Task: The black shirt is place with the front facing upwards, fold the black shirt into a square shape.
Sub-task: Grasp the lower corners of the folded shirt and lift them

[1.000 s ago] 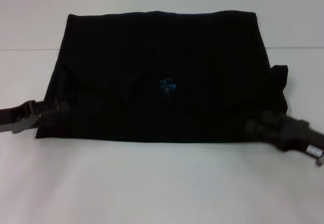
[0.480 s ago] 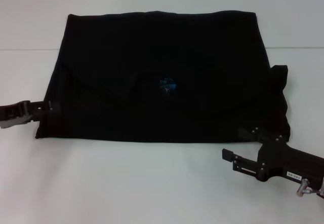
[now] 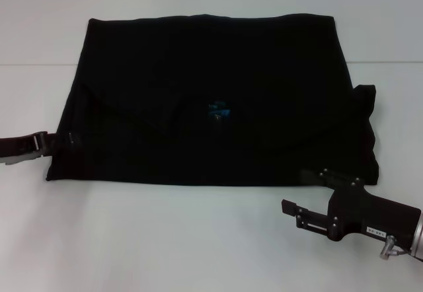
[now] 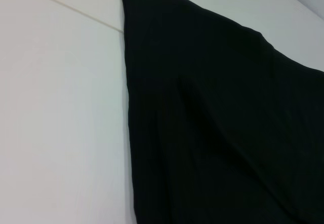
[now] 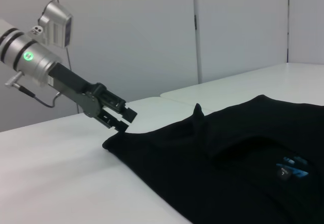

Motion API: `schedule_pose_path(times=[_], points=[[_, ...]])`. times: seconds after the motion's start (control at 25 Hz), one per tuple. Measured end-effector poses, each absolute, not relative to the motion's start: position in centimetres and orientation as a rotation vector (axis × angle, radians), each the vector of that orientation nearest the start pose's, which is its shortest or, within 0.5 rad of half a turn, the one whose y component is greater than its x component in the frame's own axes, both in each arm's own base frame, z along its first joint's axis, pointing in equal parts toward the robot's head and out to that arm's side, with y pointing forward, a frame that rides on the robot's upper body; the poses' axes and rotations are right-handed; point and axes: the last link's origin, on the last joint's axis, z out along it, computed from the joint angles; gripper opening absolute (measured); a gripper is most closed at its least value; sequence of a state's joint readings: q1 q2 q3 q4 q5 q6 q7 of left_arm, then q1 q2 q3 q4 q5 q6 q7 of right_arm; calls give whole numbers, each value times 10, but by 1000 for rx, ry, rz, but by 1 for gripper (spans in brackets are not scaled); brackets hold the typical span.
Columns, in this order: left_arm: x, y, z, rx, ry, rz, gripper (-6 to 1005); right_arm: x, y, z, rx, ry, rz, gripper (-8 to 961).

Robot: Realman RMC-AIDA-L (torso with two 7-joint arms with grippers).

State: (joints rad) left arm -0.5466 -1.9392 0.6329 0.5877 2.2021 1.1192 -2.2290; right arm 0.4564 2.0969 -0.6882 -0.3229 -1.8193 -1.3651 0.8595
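The black shirt (image 3: 211,94) lies folded into a wide rectangle on the white table (image 3: 165,239). Its small blue label (image 3: 218,110) shows near the middle and the white print is hidden. A bit of sleeve sticks out at its right edge (image 3: 367,100). My left gripper (image 3: 63,140) is open at the shirt's left edge, holding nothing; it also shows in the right wrist view (image 5: 123,121), just beside the shirt's corner (image 5: 114,143). My right gripper (image 3: 303,193) is open and empty, just off the shirt's front right corner. The left wrist view shows shirt cloth (image 4: 217,122) and white tabletop.
A table seam (image 3: 39,64) runs across behind the shirt's middle. Grey wall panels (image 5: 152,36) stand behind the table in the right wrist view. White tabletop lies in front of the shirt and to both sides.
My right gripper has come off the shirt's front right corner and moved toward the front edge. My left gripper has drawn back left, but is still over the shirt's left edge.
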Motion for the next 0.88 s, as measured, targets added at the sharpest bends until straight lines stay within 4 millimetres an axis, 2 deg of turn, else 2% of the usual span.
schedule_pose_path(times=[0.36, 0.88], points=[[-351, 376, 48, -1928, -1617, -407, 763, 300, 295, -55, -2555, 480, 706, 766], [-343, 372, 35, -2025, -1610, -353, 763, 300, 295, -57, -2559, 489, 712, 765]])
